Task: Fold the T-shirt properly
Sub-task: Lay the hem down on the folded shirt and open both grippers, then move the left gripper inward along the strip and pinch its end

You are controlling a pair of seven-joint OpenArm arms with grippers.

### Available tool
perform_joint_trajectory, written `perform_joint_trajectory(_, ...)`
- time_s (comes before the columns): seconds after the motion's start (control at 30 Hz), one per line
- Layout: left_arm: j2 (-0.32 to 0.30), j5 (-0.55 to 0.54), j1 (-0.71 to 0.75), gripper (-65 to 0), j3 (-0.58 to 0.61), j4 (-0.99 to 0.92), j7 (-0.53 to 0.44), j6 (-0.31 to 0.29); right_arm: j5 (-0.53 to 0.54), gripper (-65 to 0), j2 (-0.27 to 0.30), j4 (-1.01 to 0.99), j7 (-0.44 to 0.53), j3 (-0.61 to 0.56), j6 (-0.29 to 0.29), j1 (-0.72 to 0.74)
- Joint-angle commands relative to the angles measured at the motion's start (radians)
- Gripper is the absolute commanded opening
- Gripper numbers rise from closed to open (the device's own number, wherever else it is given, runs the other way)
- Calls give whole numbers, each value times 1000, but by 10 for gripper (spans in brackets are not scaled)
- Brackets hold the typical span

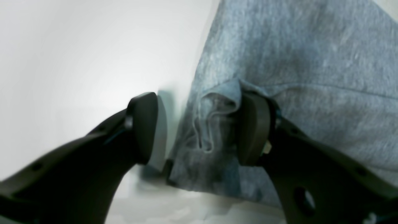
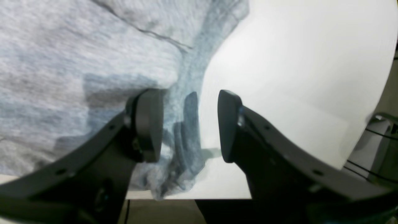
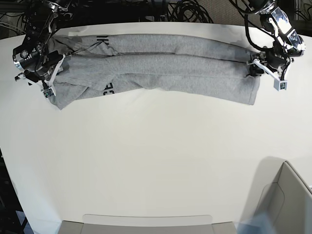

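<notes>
on white table [image 3: 156,165], t-shirt [image 3: 161,66] edges between both parted tools

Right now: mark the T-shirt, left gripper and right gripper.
T-shirt [image 3: 161,61]: base view, middle of the folded grey band.
left gripper [image 1: 199,127]: left wrist view, gap between fingertips, over bunched hem.
right gripper [image 2: 189,124]: right wrist view, gap between fingertips, at cloth edge.

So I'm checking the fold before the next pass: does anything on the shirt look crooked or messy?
Yes. The T-shirt lies as a long band, but its end by the right tool is bunched and flares out at an angle, with black lettering showing in the creases. The end by the left tool looks straighter.
</notes>
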Motion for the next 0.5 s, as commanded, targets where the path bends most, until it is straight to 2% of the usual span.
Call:
perform_joint_trajectory(0.0,23,42,24,-304,23,-41,123,-2,4,-365,11,15,10,3,11,8)
perform_joint_trajectory(0.1,23,43,24,-391,35,-46,126,-2,4,-365,11,15,10,3,11,11)
perform_joint_trajectory(0.2,0,49,19,-561,35,-48,135,-2,4,-365,11,15,10,3,11,13)
perform_joint_trajectory(0.27,-19,49,16,-650,31,-75,141,-2,4,-365,9,15,10,3,11,14)
perform_joint_trajectory(0.47,-108,49,-5,-650,2,-199,127,-2,4,-365,6,15,12,3,11,14)
